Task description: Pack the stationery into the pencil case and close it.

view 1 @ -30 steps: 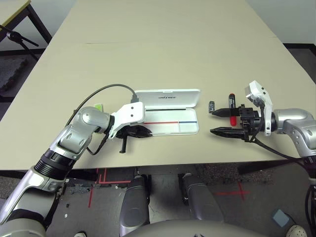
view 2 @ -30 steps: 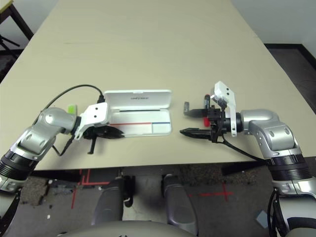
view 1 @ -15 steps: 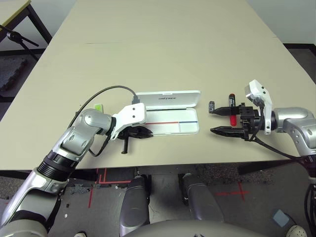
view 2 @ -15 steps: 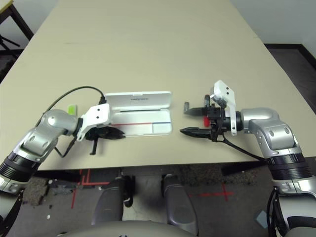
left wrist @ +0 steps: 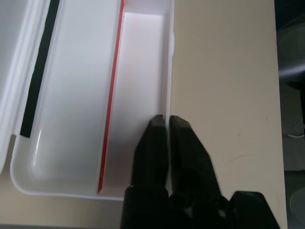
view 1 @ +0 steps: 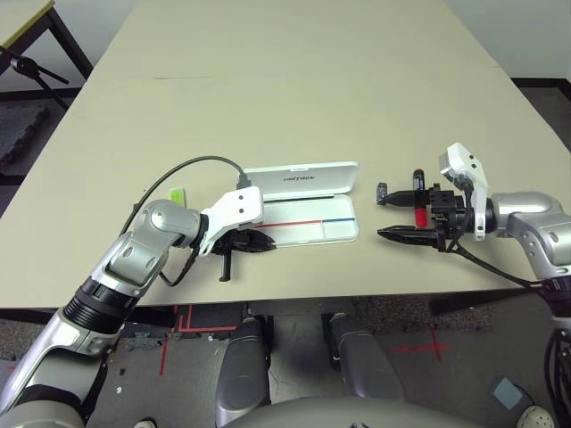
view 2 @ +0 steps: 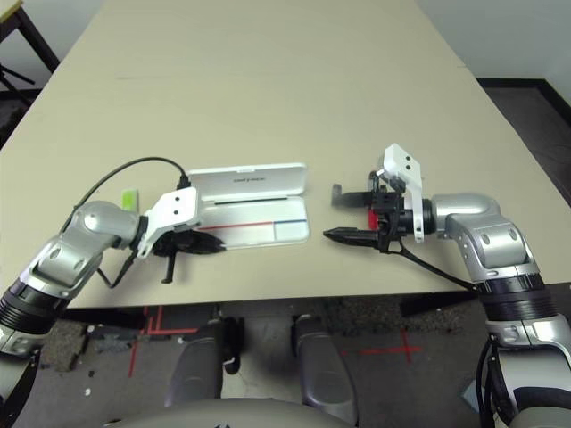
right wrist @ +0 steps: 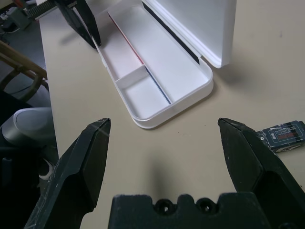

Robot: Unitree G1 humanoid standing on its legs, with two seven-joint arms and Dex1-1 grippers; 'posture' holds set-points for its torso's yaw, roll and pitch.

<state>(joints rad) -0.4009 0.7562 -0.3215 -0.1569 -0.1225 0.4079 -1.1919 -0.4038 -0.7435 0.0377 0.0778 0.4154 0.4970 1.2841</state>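
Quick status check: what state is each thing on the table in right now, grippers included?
pencil case: lid open, tray empty
left gripper: fingers pinching the case's front wall
right gripper: open wide, holding nothing
red marker: lying on the table, outside the case
small black block: on the table, outside the case
green highlighter: on the table behind the left arm

Silver forearms point(view 1: 134, 259), white wrist housings point(view 1: 234, 210), black fingers point(right wrist: 81, 162), black cables point(view 1: 192, 165)

A beige desk point(view 1: 294, 98) is seen stretching beyond both hands. A second desk's corner with dark legs point(view 1: 31, 36) is seen far beyond the left hand. Red tape marks point(view 1: 174, 343) are seen on the floor below.
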